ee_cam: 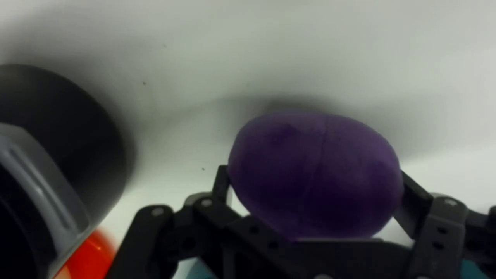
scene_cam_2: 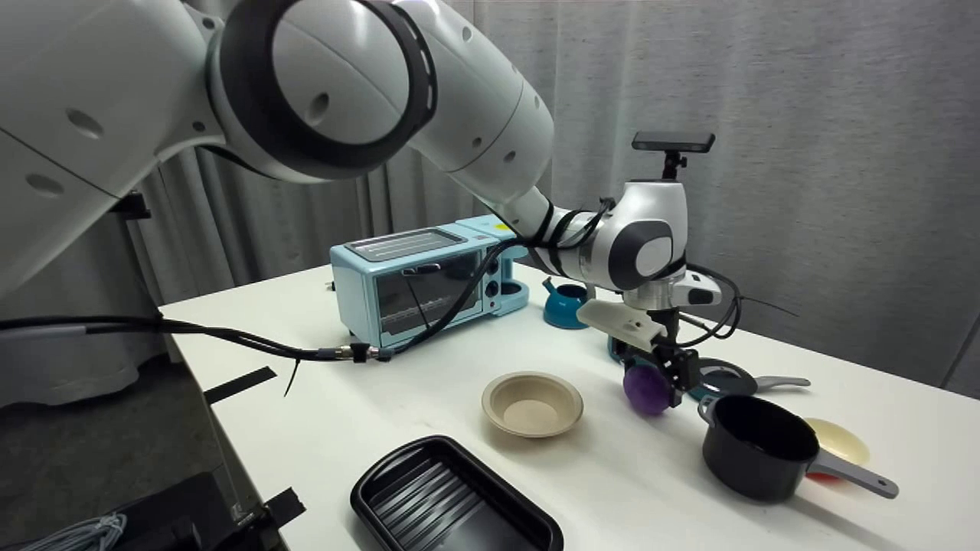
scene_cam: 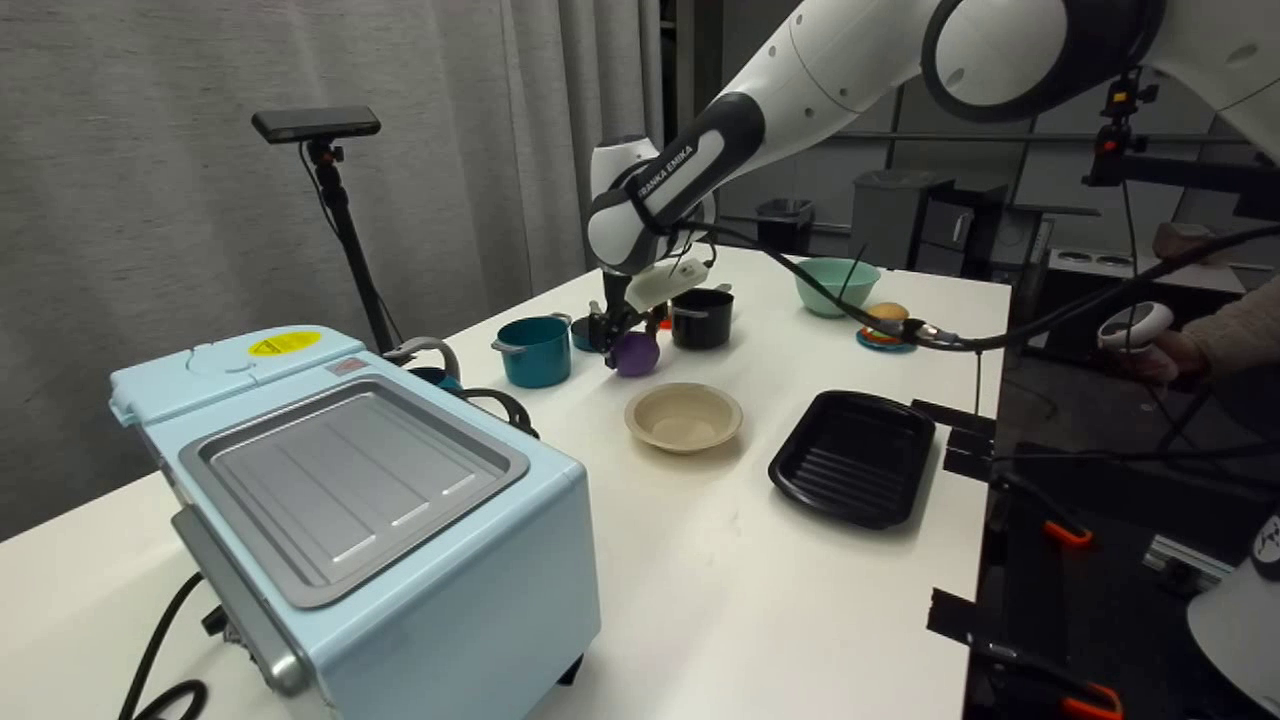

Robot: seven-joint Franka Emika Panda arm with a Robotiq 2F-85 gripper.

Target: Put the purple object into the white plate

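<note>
One white plate (scene_cam: pixel 684 420), one black tray (scene_cam: pixel 853 458) and one black pot (scene_cam_2: pixel 749 471) sit on the surface (scene_cam: pixel 720 590). Near the plate, two fingers (ee_cam: pixel 414 204) are closing on one purple ball (ee_cam: pixel 316 176) at its ends, long axis running finger to finger, roughly crosswise in the wrist view.

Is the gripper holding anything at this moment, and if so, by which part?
Not yet: the gripper is open around the purple object, closing on its two opposite ends, at left and right in the wrist view.

Matt purple object (ee_cam: pixel 316 174), cloth curtain (scene_cam: pixel 190 220)
</note>
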